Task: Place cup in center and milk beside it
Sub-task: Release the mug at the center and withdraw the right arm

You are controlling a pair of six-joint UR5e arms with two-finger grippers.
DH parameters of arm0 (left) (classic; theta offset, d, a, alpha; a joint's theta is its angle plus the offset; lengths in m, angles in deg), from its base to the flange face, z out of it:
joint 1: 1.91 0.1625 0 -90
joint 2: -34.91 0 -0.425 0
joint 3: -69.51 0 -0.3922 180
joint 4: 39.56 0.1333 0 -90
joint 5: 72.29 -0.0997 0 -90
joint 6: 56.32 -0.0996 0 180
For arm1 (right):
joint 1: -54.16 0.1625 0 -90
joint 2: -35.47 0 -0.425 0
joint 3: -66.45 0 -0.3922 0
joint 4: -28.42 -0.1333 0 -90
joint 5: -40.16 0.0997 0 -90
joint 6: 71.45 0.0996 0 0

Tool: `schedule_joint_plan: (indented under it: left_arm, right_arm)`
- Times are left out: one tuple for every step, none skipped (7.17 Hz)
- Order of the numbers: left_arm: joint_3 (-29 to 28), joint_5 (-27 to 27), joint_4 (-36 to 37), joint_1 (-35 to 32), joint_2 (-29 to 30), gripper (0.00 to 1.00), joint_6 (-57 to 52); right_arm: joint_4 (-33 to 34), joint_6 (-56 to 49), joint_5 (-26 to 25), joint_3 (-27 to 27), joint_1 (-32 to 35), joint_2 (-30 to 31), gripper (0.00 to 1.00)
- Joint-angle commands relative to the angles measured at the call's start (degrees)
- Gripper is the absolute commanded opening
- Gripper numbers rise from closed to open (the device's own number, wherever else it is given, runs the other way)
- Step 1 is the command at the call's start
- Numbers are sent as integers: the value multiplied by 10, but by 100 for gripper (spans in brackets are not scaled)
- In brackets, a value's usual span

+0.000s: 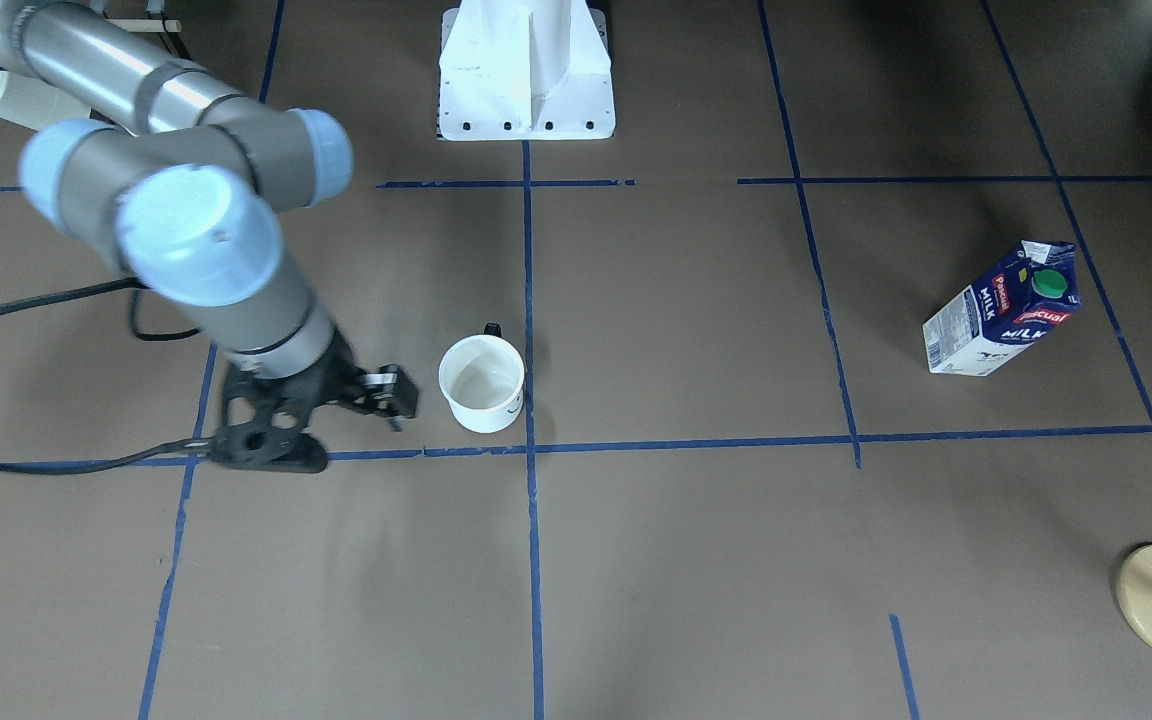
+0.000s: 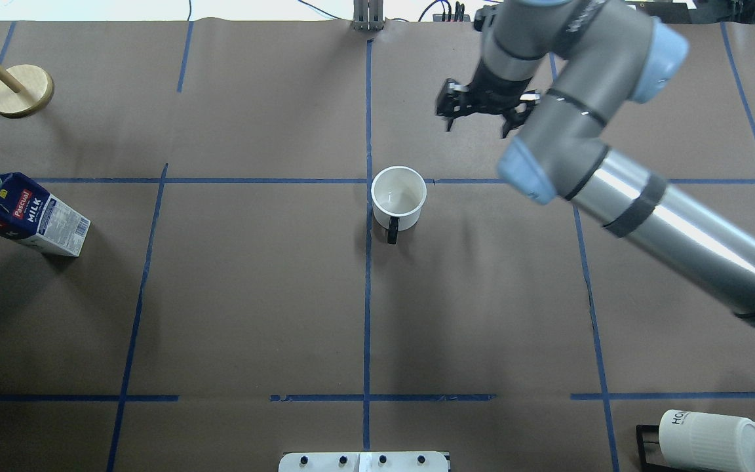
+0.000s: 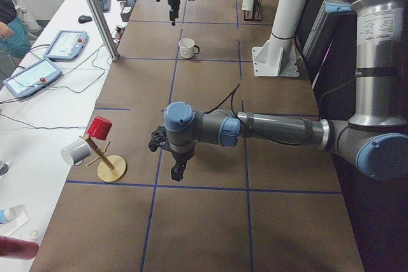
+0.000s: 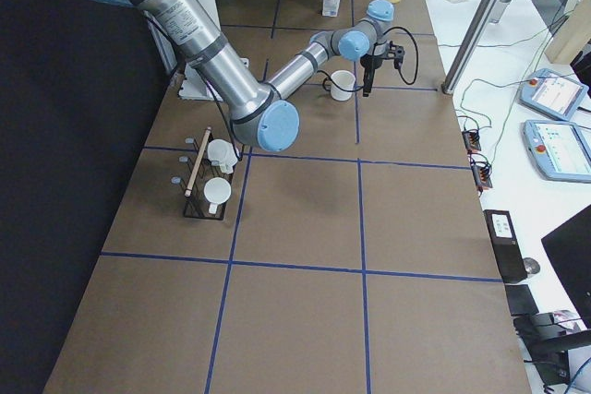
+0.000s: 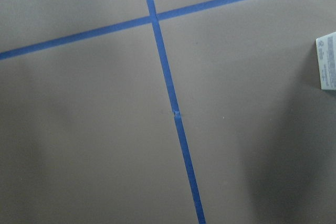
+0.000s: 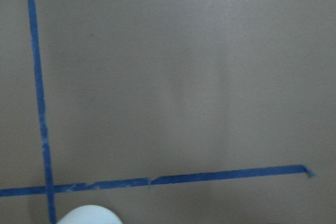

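Note:
The cup stands upright and empty beside the center, where the blue tape lines cross; in the overhead view it sits just right of the crossing, handle toward the robot. My right gripper is open and empty, apart from the cup, beyond it and to its right; the cup's rim shows at the bottom of its wrist view. The milk stands at the far left of the table. My left gripper hovers over the table near the milk, whose edge shows; it is empty, but I cannot tell whether it is open or closed.
A wooden mug tree stands at the far left corner and holds a red and a white cup. A black rack with white mugs sits at the near right. The white robot base is at the robot's edge.

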Motion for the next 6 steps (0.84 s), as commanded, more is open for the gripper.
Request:
schedule_joint_plan:
  left_arm:
    - [-15,4,-3,-1,30,100,-1]
    - [-15,4,-6,-1,31,100,1]
    - [-7,5,-8,0,37,100,2]
    - [5,9,-8,0,37,100,5]
    - [7,22,-10,0,43,100,22]
    - [10,37,-4,0,67,100,49]
  right_arm:
    - [11,-181,75,-38,122,101,99]
    - [11,-285,81,-67,166,162,99]
    - [11,-364,91,-103,211,235,99]
    - [19,-442,99,-144,253,308,99]
    - [16,-515,92,-187,275,407,100]
    - [12,-584,91,-199,313,465,99]
